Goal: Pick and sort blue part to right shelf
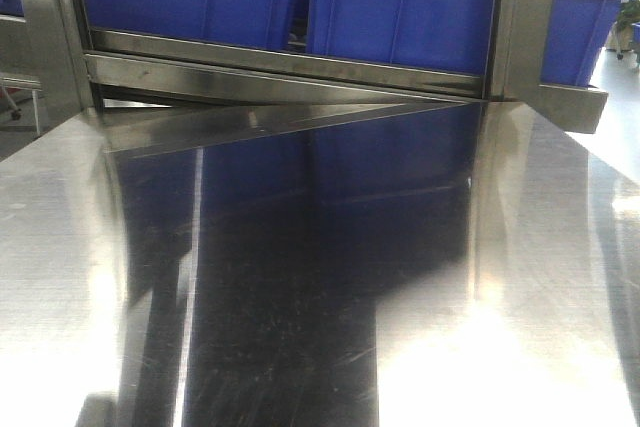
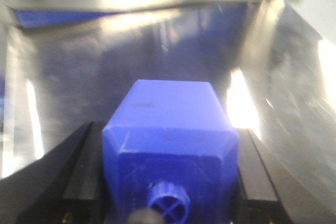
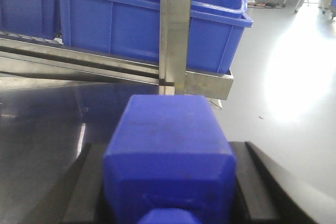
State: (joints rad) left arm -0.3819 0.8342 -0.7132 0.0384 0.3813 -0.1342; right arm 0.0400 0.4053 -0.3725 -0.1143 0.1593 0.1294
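Right pincer [image 3: 167,148]: closed on the blue part [image 3: 168,124], a solid-blue plastic bottle-shaped block, with the dark fingers [image 3: 79,182] flat against both side walls. The long axis runs along the pincer, cap end toward the wrist and square base pointing forward. By my reading, the part is carried above the worktop [image 1: 300,297], a polished stainless-steel sheet, and not resting on it.

Right shelf [image 3: 105,59], a stainless-steel-framed rack, lies straight ahead and higher. Its upright steel post [image 3: 176,24] stands directly in line with the part's base, and a large open blue plastic bin [image 3: 131,19] sits behind it. Judgement: the coming move needs lift plus a sideways offset to clear the post and the bin rim. The right arm looks the better placed.

Left pincer [image 2: 165,132]: closed on a second blue plastic block [image 2: 170,114] with a small ribbed cap. View blurred.

Worktop is mirror-bright and finely scratched. Pale floor [image 3: 283,77] lies beyond its right edge, and the room is open there.
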